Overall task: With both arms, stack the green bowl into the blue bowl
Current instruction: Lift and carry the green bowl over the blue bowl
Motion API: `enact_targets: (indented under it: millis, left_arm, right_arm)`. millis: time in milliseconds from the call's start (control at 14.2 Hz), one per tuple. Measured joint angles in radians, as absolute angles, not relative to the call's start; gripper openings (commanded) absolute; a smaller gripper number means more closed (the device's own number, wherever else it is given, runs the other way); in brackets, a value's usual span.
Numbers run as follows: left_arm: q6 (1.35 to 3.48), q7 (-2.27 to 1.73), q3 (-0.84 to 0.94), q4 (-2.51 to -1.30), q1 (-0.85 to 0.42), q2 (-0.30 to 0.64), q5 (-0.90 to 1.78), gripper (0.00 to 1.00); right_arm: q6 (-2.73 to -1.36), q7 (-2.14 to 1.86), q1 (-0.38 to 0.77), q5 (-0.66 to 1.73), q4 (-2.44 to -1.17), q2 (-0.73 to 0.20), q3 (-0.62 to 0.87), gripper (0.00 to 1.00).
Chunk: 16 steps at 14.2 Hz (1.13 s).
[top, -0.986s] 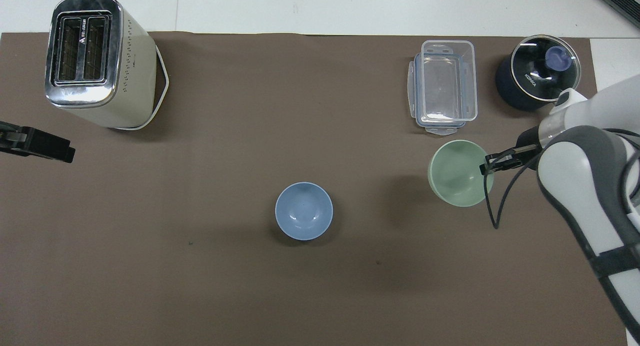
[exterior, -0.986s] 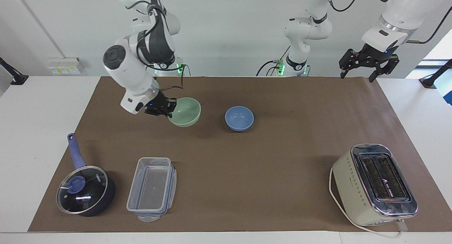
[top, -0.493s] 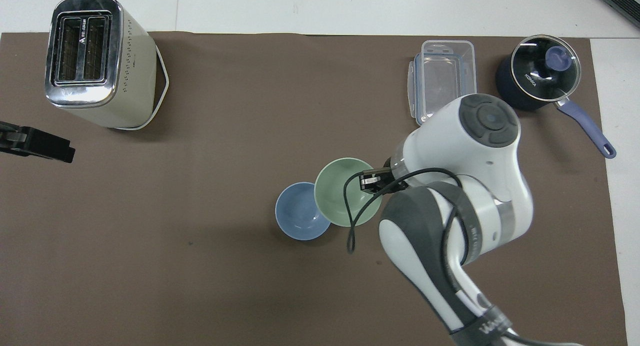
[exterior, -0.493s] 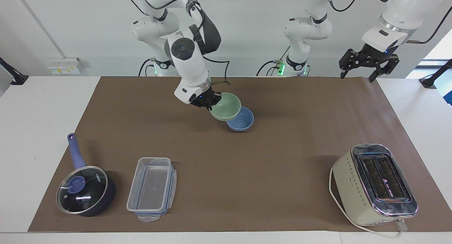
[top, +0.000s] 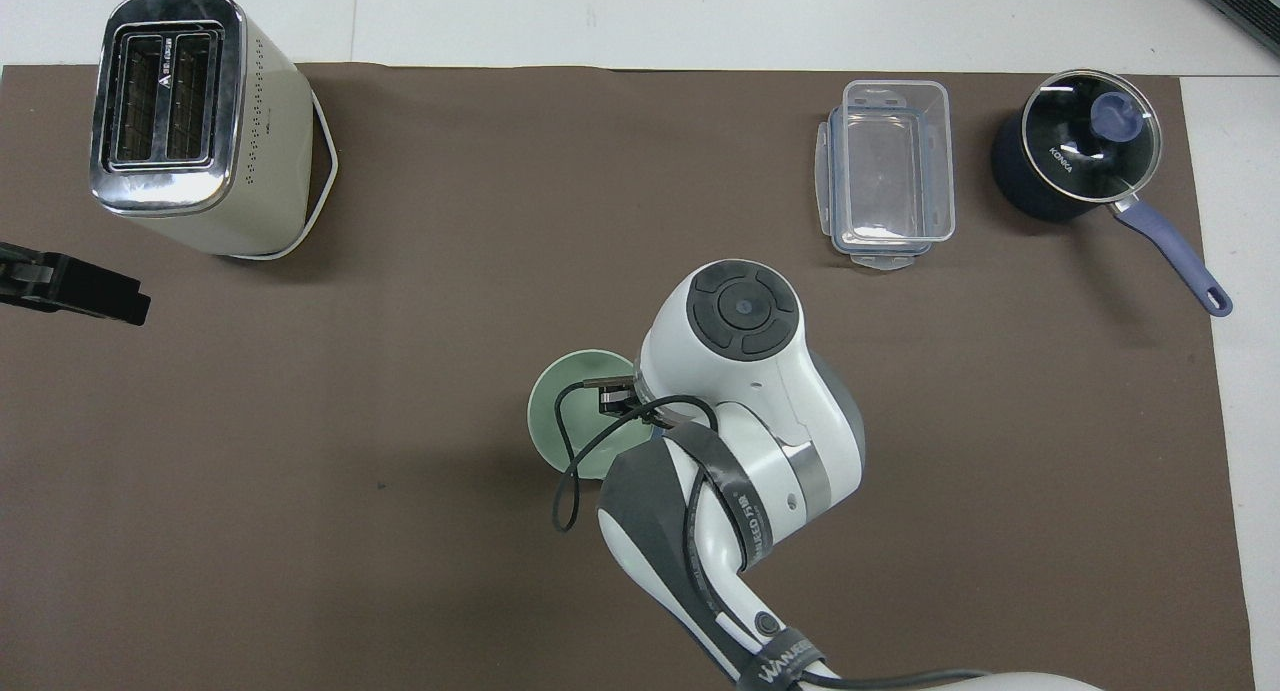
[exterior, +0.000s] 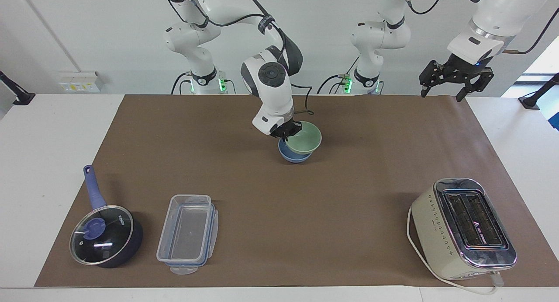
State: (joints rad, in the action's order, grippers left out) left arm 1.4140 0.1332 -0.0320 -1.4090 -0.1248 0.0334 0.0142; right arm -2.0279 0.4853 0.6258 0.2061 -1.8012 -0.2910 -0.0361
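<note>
Our right pincer (exterior: 289, 133) grips the green bowl (exterior: 304, 137) by its rim, directly over the blue bowl (exterior: 291, 156) beneath; we should level it before releasing. Left pincer (exterior: 454, 78) waits released.

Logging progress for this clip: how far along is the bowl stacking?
Done: the green bowl is lifted and brought over the blue bowl. In hand: the right pincer is shut on its rim, the bowl tilted. Left: seating and releasing it. The left pincer waits open at its own end.
</note>
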Motion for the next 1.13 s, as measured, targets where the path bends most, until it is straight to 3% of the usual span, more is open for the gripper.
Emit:
enact_targets:
  millis: [1127]
  left_arm:
    - [1.414,0.133,-0.032,-1.409,-0.125,0.033,0.014,1.0]
  right_arm:
    - [-2.064,0.479,0.621,0.198,-1.821,-0.303,-0.046,0.0]
